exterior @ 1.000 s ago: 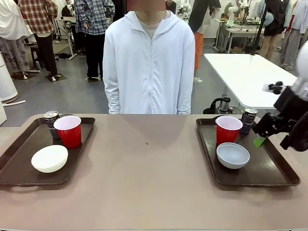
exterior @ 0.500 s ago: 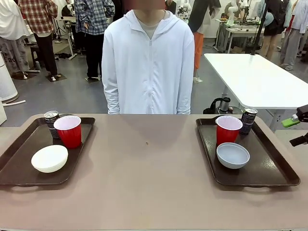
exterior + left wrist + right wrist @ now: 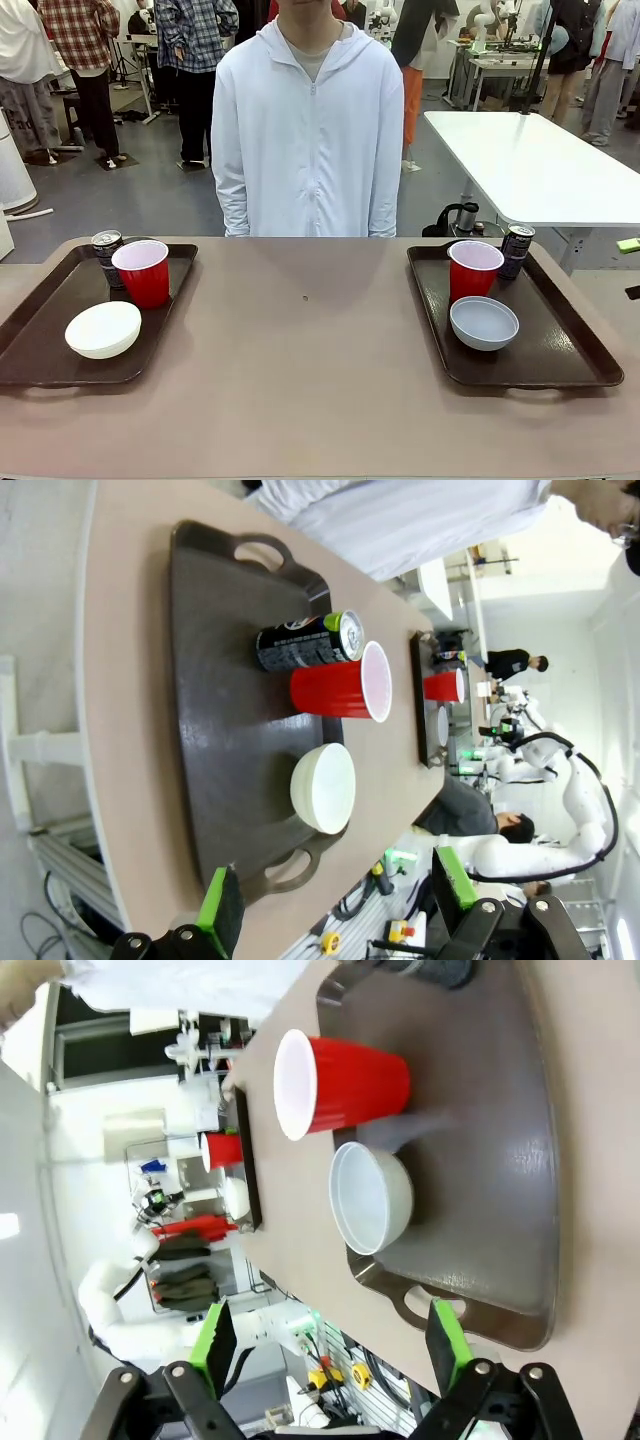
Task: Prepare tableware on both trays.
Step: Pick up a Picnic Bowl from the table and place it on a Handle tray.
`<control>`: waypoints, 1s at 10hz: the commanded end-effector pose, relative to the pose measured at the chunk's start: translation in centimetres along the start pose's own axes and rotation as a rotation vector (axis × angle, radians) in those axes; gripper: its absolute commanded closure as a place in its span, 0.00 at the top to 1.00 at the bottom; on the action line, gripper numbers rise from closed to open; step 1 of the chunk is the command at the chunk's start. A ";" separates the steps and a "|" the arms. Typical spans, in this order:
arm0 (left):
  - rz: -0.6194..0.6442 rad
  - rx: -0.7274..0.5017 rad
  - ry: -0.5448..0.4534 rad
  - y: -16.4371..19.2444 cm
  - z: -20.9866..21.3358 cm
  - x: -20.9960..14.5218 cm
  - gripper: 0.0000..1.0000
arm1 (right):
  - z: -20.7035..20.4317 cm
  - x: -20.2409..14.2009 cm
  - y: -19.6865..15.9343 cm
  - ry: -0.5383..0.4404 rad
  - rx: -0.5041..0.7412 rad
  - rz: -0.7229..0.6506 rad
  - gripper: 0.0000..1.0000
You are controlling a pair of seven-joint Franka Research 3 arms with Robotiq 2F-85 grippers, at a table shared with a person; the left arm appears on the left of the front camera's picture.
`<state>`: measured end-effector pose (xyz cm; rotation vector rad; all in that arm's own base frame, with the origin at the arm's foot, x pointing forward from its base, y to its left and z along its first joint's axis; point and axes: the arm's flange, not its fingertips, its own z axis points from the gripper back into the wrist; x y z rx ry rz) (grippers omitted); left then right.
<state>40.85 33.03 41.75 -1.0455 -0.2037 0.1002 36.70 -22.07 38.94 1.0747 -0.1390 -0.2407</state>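
Trays [image 3: 70,355] each carry cup, can, bowl, labels unreadable; left gripper [image 3: 335,900] and right gripper [image 3: 325,1345] spread wide, empty.

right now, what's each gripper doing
Left gripper: open, holding nothing.
Right gripper: open, holding nothing.

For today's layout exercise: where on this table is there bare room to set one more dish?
The tabletop between the left tray and right tray is bare. Each tray's far end is crowded by a can and cup; the right tray's near right side is free.
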 end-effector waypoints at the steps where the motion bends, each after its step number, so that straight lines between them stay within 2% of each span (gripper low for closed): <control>1: -0.001 -0.008 -0.010 -0.2 0.0 -0.2 1.00 | 1.3 0.5 -1.4 -0.011 0.054 -0.022 1.00; 3: -0.001 -0.008 -0.010 -0.2 0.0 -0.2 1.00 | 2.0 -0.3 -2.3 0.012 0.082 0.011 1.00; 4: -0.001 -0.008 -0.010 -0.2 0.0 -0.2 1.00 | 1.6 -0.5 -2.0 -0.010 0.025 -0.044 1.00; 10: -0.001 -0.008 -0.010 -0.2 0.0 -0.2 1.00 | 1.6 -0.5 -2.0 -0.010 0.025 -0.044 1.00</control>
